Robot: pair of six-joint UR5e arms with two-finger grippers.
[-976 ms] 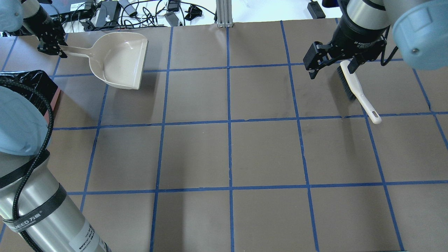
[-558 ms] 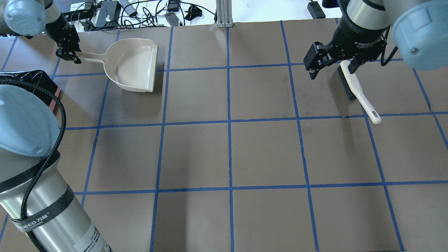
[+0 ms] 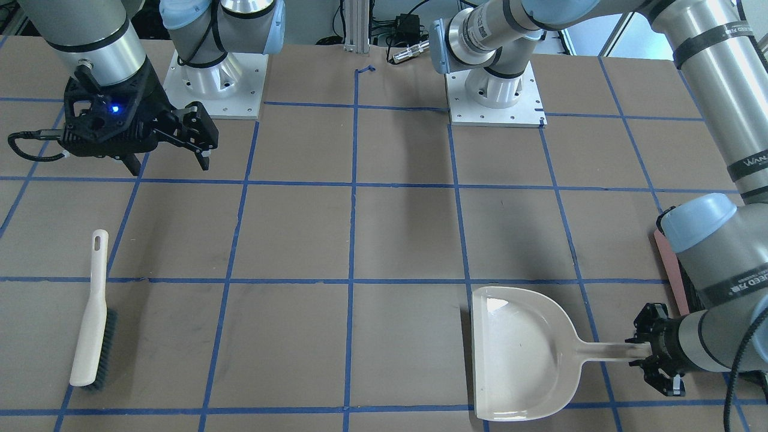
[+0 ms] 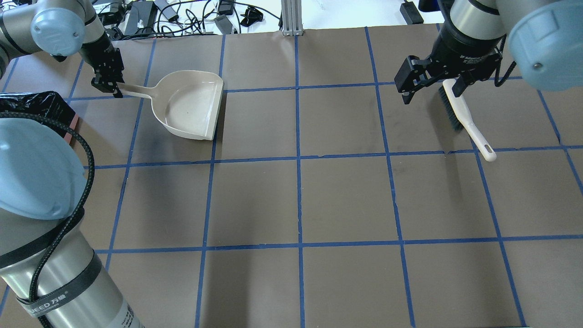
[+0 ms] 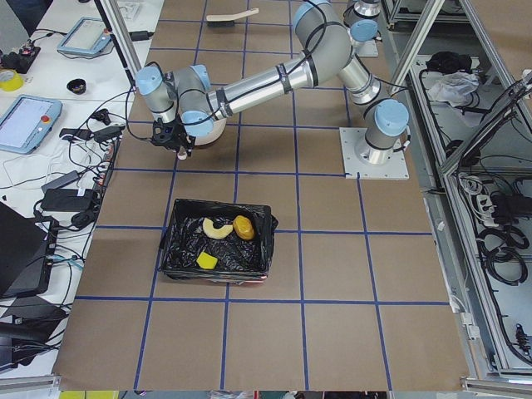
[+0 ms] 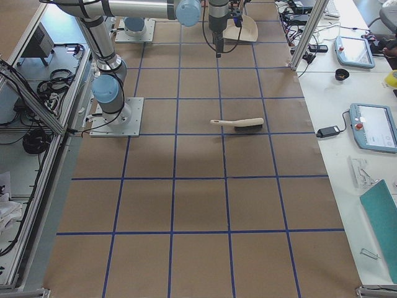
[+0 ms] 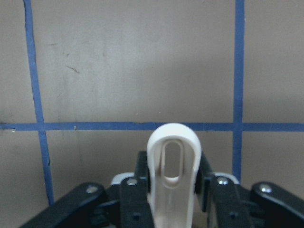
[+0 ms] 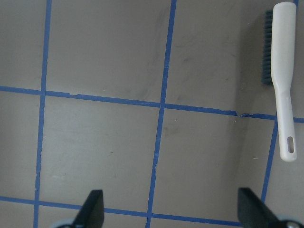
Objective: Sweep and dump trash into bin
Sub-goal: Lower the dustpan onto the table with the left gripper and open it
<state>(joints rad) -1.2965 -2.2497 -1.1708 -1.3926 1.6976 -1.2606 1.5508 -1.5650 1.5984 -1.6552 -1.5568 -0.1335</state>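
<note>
Three bits of trash lie inside the bin [image 5: 177,246] near the bench's left end: the roll [image 5: 243,227], the croissant [image 5: 218,229] and the yellow sponge piece [image 5: 207,261], all on the black liner. Beyond it, by the operators' edge, the left gripper [image 4: 109,84] is clamped on the handle of the beige dustpan [image 4: 191,111]. Farther along the bench, the right gripper [image 4: 432,93] hangs with its jaws spread wide, near the brush [image 4: 464,118] but clear of it.

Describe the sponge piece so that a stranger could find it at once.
In the exterior left view, find the black-lined bin on the brown table. Three items lie inside. The sponge piece is the small bright-yellow square, apart from the tan croissant and golden-brown roll.
</note>
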